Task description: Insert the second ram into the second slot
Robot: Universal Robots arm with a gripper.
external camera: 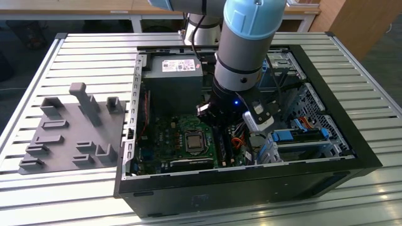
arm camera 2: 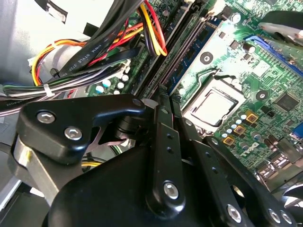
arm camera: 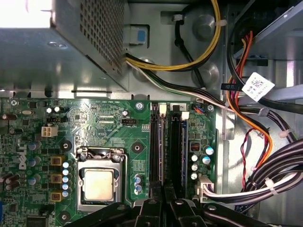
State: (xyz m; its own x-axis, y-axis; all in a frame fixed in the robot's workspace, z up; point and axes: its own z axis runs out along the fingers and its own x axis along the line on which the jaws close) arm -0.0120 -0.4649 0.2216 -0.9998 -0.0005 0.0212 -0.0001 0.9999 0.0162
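Note:
My gripper (external camera: 218, 127) reaches down into the open computer case, low over the motherboard. Its black fingers (arm camera 2: 166, 142) are shut, with nothing visible between them. The tips of the gripper (arm camera: 164, 193) hang over one end of the two black memory slots (arm camera: 155, 142), between the pair. The slots lie side by side beside the CPU socket (arm camera: 98, 184). A thin blue board edge (arm camera: 161, 146) runs along the slot nearer the socket, and blue board (arm camera 2: 188, 60) shows there in the second wrist view. I cannot tell which stick is the second ram.
The grey power supply (external camera: 172, 75) stands close behind the slots. Bundled cables (arm camera: 265, 142) crowd the far side of the slots from the socket. Drive bays with light-blue clips (external camera: 295, 136) fill the case's right in the exterior view. A grey fixture tray (external camera: 69, 132) lies outside on the left.

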